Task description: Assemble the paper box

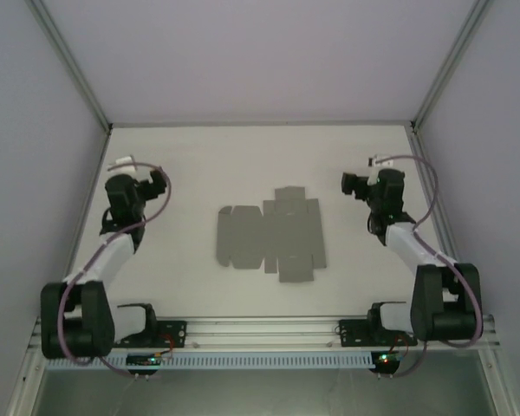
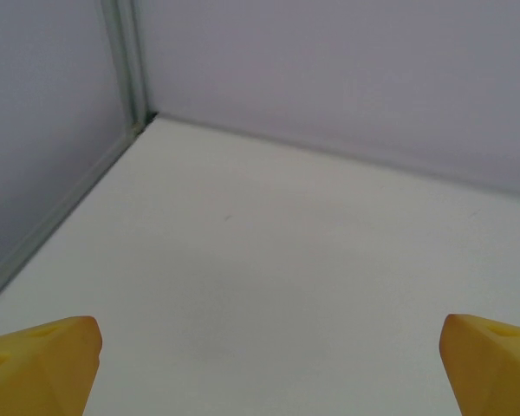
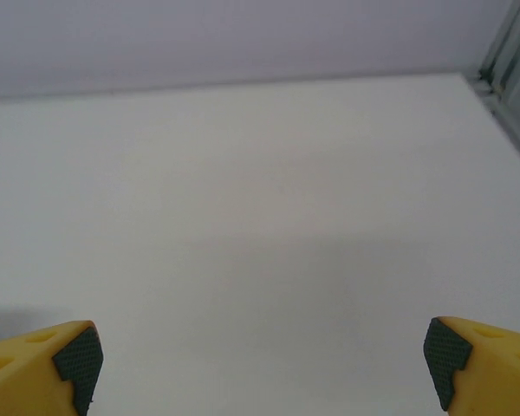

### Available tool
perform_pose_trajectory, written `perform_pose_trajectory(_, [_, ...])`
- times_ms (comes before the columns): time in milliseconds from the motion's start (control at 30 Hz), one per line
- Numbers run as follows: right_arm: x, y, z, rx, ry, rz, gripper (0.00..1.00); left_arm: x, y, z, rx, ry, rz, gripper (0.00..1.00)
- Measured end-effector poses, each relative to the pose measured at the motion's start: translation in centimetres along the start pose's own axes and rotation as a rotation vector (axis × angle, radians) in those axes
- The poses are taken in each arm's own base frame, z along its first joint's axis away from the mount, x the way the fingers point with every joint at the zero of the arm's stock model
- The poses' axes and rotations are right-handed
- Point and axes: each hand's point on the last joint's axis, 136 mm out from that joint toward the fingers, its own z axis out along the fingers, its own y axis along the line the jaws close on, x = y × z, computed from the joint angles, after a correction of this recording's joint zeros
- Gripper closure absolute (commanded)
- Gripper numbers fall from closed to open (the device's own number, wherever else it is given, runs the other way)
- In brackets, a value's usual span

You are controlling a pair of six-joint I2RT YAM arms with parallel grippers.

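Left gripper (image 2: 270,347): jaws spread wide, empty. Its yellow fingertips (image 2: 48,355) hang over the white table (image 2: 269,234), with the enclosure's corner post (image 2: 126,61) ahead and to its left.

Right gripper (image 3: 262,351): also wide open and empty. Dark pads (image 3: 80,360) face inward, with table surface ahead of it up to the back wall (image 3: 243,39).

The paper box (image 1: 271,236) is a flat grey die-cut sheet, flaps unfolded, lying on the table between the two grippers. It sits to the left gripper's right and the right gripper's left, well apart from both.
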Motion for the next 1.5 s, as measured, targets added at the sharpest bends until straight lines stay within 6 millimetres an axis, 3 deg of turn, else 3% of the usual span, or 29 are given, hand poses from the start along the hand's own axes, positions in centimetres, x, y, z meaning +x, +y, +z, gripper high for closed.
perform_pose_trajectory(67, [-1.7, 2.0, -0.8, -0.031, 0.023, 0.022, 0.04, -1.4, -1.7, -1.1, 0.071, 0.023, -0.079, 0.0])
perform_pose_trajectory(133, [-1.6, 4.8, -1.7, -0.081, 0.082, 0.042, 0.05, -0.2, -3.7, -2.1, 0.148, 0.101, -0.132, 0.01])
perform_pose_trajectory(300, [4.1, 9.9, -3.7, -0.189, 0.317, 0.069, 0.05, 8.5, -9.8, -4.3, 0.321, 0.452, -0.152, 0.0])
perform_pose_trajectory(433, [7.5, 11.3, -4.8, -0.218, 0.427, 0.083, 0.03, 14.6, -13.5, -6.2, 0.428, 0.689, -0.132, 0.0])
perform_pose_trajectory(567, [9.9, 11.2, -5.2, -0.216, 0.497, 0.102, 0.03, 18.7, -14.4, -6.9, 0.457, 0.855, -0.144, 0.03])
perform_pose_trajectory(667, [11.4, 11.0, -5.2, -0.202, 0.538, 0.111, 0.03, 20.7, -14.8, -7.5, 0.479, 0.94, -0.149, 0.04])
perform_pose_trajectory(833, [12.3, 10.9, -5.3, -0.197, 0.575, 0.126, 0.04, 23.1, -15.7, -8.7, 0.524, 1.045, -0.144, 0.22])
perform_pose_trajectory(967, [12.9, 11.1, -5.3, -0.206, 0.599, 0.139, 0.04, 24.5, -16.1, -8.8, 0.549, 1.098, -0.164, 0.31])
perform_pose_trajectory(1067, [13.6, 11.3, -5.1, -0.211, 0.629, 0.149, 0.04, 24.4, -16.9, -8.4, 0.592, 1.092, -0.191, 0.4])
perform_pose_trajectory(1233, [14.1, 11.0, -5.1, -0.227, 0.661, 0.177, 0.04, 24.6, -18.8, -8.1, 0.688, 1.079, -0.211, 0.64])
perform_pose_trajectory(1400, [13.9, 10.2, -5.2, -0.244, 0.683, 0.23, 0.04, 24.0, -19.8, -7.7, 0.74, 1.047, -0.225, 1.0])
perform_pose_trajectory(1500, [13.2, 9.8, -5.6, -0.269, 0.674, 0.259, 0.04, 23.1, -20.4, -7.7, 0.773, 1.019, -0.234, 1.0])
